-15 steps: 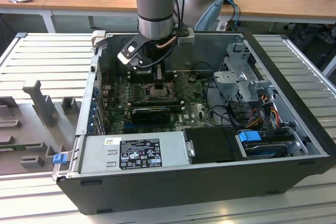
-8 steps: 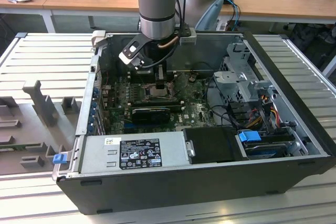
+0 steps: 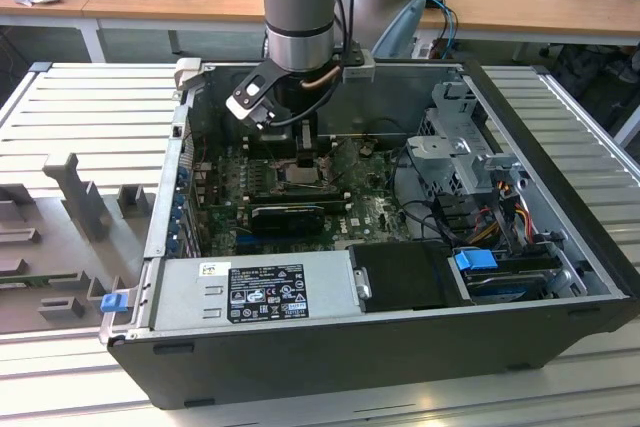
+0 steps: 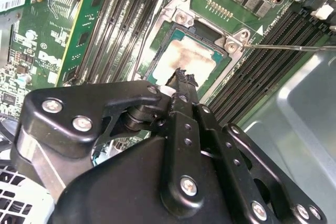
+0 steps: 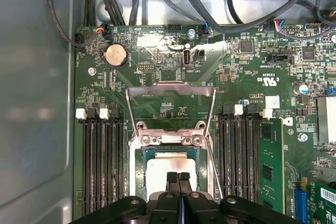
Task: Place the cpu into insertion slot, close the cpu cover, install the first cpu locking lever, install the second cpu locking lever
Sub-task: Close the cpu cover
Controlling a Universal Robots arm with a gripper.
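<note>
Pale matt metal cpu [image 5: 157, 174], shiny bare-metal cpu cover [image 5: 170, 87], matt black fingers [image 5: 171, 179]

The cpu [image 4: 191, 56] lies in the insertion slot [image 4: 208, 30], the hand [image 4: 181, 75] just over it.

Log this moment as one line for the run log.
gripper: shut, tips over cpu | cpu: lying in insertion slot | cpu cover: open, folded back

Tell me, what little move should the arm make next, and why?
Probably lift off and go to the cpu cover. The cpu already appears to lie in the insertion slot, the shut gripper sits right over it, and the cover stands swung open.
</note>
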